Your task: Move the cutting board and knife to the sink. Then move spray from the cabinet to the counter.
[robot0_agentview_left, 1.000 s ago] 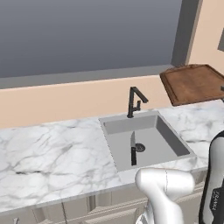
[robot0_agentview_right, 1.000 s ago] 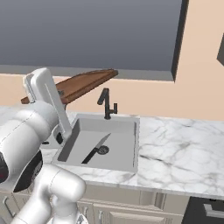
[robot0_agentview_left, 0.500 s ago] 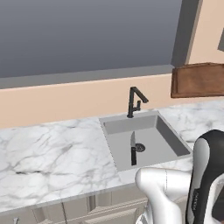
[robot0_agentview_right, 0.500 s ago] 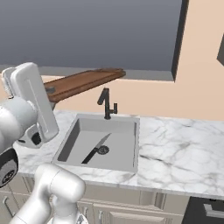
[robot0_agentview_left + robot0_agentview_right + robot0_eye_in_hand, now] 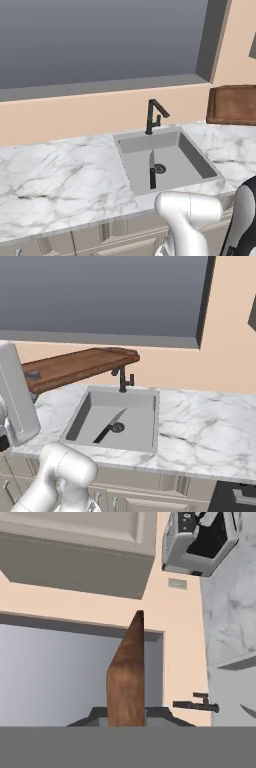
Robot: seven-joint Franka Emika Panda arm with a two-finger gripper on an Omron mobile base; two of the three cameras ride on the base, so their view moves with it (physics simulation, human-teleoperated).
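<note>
- The cutting board (image 5: 75, 367) hangs in the air above the counter (image 5: 200, 421), roughly level, with its far end reaching over the back left corner of the sink (image 5: 145, 406) and close to the faucet (image 5: 123, 378) in the right base view; a small grey spot sits on its top near the arm's end
- In the left base view the cutting board (image 5: 232, 104) shows at the right edge, dark reddish-brown, raised above the counter (image 5: 60, 175) and well right of the sink (image 5: 192, 152)
- In the hand view the cutting board (image 5: 127, 677) runs straight away from the camera as a narrow brown slab seen nearly edge-on; its near end meets a flat grey band across the bottom of the picture
- The gripper is closed tight on the near end of the cutting board; the board is carried clear of any surface
- The knife (image 5: 152, 171) lies flat on the sink floor, black handle toward the front, blade pointing toward the back wall, just beside the round drain (image 5: 160, 168); in the right base view the knife (image 5: 109, 426) lies aslant with the drain (image 5: 118, 427) touching its side
- The black faucet (image 5: 154, 115) stands at the back rim of the sink; in the hand view it (image 5: 196, 704) shows small at the lower right
- A taupe cabinet (image 5: 75, 557) spans the top of the hand view, with a grey appliance (image 5: 200, 539) to its right
</note>
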